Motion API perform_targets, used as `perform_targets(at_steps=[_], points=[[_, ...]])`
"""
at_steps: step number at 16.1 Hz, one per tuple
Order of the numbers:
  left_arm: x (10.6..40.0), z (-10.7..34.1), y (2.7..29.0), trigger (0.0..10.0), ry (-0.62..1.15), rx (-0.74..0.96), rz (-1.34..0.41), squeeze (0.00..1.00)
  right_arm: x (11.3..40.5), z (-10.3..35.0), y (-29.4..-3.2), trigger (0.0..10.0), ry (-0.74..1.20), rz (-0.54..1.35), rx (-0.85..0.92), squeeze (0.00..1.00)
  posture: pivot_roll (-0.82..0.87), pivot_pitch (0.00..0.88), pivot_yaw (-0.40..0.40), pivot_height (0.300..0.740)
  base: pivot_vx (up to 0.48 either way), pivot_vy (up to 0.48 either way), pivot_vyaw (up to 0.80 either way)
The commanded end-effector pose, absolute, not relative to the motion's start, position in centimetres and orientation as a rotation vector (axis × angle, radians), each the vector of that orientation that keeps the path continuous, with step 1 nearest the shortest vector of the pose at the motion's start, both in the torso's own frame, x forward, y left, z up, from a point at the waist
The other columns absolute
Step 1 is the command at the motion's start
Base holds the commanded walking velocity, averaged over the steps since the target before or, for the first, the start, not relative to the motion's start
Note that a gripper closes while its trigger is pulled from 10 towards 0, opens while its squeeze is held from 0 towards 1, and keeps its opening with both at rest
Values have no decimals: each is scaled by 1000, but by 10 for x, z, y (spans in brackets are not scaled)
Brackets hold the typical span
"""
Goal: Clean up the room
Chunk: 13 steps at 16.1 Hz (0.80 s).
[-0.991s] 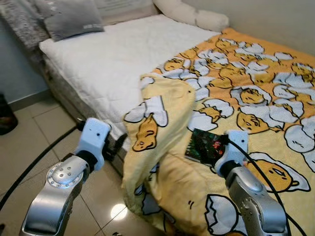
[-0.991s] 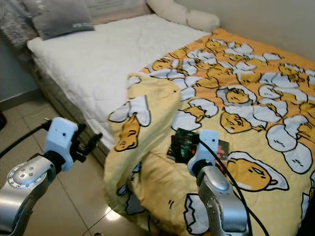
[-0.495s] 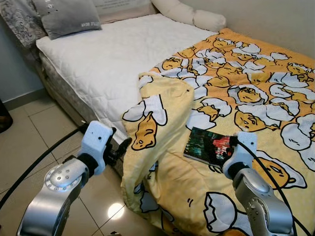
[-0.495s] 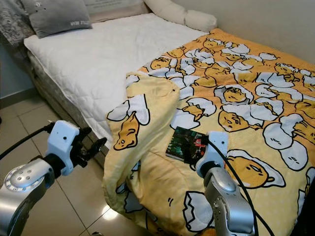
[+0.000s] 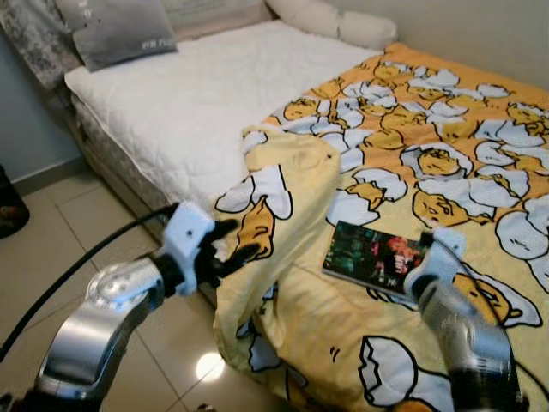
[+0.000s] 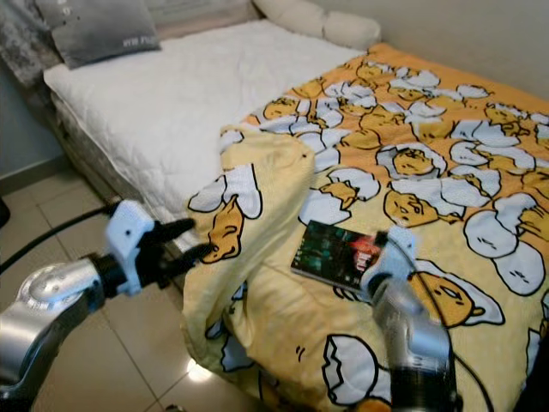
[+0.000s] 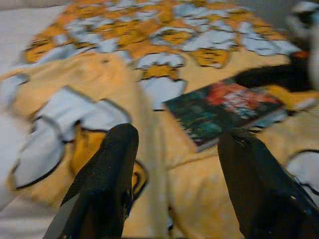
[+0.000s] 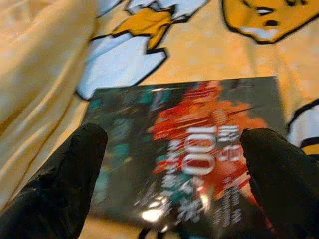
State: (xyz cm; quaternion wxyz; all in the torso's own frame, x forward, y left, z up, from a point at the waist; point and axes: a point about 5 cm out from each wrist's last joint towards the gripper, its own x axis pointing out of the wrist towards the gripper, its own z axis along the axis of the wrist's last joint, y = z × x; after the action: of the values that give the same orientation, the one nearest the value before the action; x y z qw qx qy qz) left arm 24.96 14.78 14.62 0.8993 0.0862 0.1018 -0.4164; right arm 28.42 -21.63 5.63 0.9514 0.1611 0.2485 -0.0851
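Yellow cartoon-print quilt (image 5: 403,163) covers the white-mattressed bed (image 5: 189,94); a dark glossy book (image 5: 373,256) lies on it, right gripper (image 8: 169,164) spread open beside it, left gripper (image 5: 233,251) open at the quilt's folded edge.

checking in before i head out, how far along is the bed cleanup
Early. Nothing looks finished: the yellow blanket lies bunched and folded back off the bare white mattress, and the book lies on it. In hand: the left gripper, open, is at the blanket's folded edge; the right gripper, open, straddles the book. Left: lift the book, spread the blanket.
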Motion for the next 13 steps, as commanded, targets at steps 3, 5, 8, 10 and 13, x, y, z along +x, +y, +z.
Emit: perform_targets(at_steps=[3,5,8,10,13], points=[[251,137,148,10000,259,205,-946,98,283,45,-230,10000,582,-202,483,1000,-130,0,-33,740,0,0,0],[254,138,146,10000,250,203,-957,94,278,41,-236,10000,610,-210,578,1000,-139,0,-40,740,0,0,0],[250,137,141,10000,254,185,-994,90,268,43,-239,10000,618,-196,711,1000,-157,0,-38,740,0,0,0],[248,136,138,10000,258,183,-1017,94,258,48,-238,10000,637,-145,765,1000,-158,0,-41,740,0,0,0],[248,134,137,10000,268,189,-1031,90,243,50,-233,10000,673,-106,829,1000,-159,0,-49,740,0,0,0]])
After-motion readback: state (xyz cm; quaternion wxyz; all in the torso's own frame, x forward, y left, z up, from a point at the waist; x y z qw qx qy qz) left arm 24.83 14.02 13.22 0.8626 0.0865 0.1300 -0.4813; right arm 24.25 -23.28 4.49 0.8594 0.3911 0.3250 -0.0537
